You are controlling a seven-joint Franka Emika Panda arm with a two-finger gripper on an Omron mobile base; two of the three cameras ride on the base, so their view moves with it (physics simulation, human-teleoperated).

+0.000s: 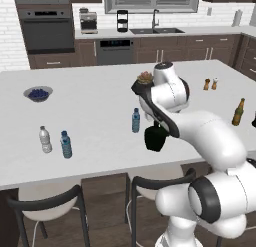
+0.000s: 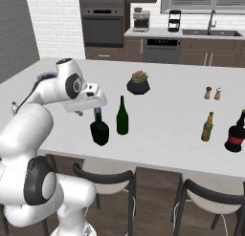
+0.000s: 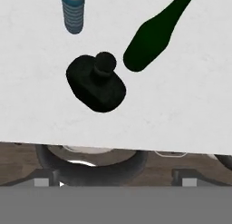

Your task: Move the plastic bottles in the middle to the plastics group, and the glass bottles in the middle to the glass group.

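Left base view, reading left to right: we see two water bottles [image 1: 55,141] grouped, the blue bottle [image 1: 136,120] mid-bench, then the black bottle [image 1: 155,137] beneath our pincer [image 2: 98,111], which hangs spread and empty. We judge that squat glass heavy, slick, breakable; its short neck suits gripping. The amber bottle [image 1: 238,112] waits far right.

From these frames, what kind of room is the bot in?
A rendered home kitchen, by the look of it: a built-in oven, a sink with faucet on the back counter, and a white island counter with stools tucked under its near edge.
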